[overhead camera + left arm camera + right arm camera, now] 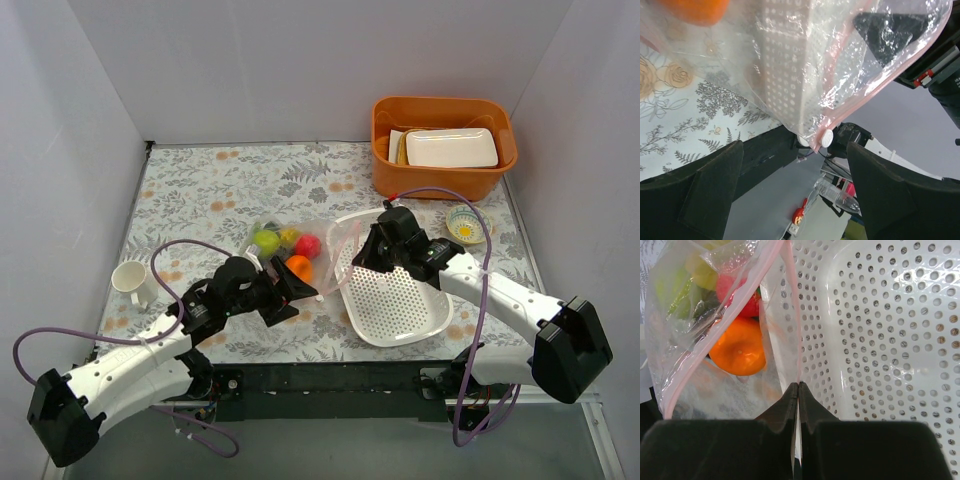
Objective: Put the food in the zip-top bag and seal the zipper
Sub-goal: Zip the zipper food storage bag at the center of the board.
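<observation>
Grey walls close in a table point(200, 190) spread with a leaf-print cloth. At 9 o'clock stands a white mug point(130, 280). Next, the left gripper point(298, 290) has its jaws spread wide and holds nothing; a corner of the zip-top bag point(290, 240) hangs just ahead of them, ending in a small white tab point(826, 137). The bag lies near the centre with the food inside: a yellow-green fruit point(266, 241), a red apple point(308, 244) and an orange point(299, 266). Its zipper point(790, 300) gapes, the two pink edges parting. The right gripper point(798, 387) is pinched tight on that strip, over the white basket point(400, 300), which looks emptied. At 1 o'clock sits an orange bin point(440, 180).

Filling seems done, so sealing is in hand. Next, the left jaws likely need to close on the tab end and press along the strip while the right anchors it.
</observation>
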You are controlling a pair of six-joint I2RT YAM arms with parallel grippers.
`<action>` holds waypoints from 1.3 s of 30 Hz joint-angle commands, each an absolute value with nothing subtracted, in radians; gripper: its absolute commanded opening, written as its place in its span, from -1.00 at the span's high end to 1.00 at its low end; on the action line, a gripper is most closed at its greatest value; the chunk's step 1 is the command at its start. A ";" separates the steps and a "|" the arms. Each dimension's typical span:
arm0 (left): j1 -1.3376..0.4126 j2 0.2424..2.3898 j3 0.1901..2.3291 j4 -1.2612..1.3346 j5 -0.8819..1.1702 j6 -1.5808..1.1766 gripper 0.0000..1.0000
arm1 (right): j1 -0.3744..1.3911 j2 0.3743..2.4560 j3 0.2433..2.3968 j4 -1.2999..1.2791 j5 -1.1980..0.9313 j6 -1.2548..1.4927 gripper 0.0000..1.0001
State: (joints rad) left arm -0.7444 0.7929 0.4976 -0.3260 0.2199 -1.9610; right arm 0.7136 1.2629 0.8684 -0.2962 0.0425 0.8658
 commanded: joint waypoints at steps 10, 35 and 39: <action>-0.854 0.790 0.450 -0.187 0.104 -2.141 -0.69 | 0.710 1.203 0.851 -0.298 0.083 0.865 0.84; -0.865 0.790 0.368 -0.025 -0.029 -2.310 -0.08 | 0.710 1.200 0.838 -0.301 0.072 0.871 0.84; -0.868 0.767 0.367 -0.063 -0.014 -2.333 -0.07 | 0.710 1.200 0.839 -0.299 0.072 0.871 0.84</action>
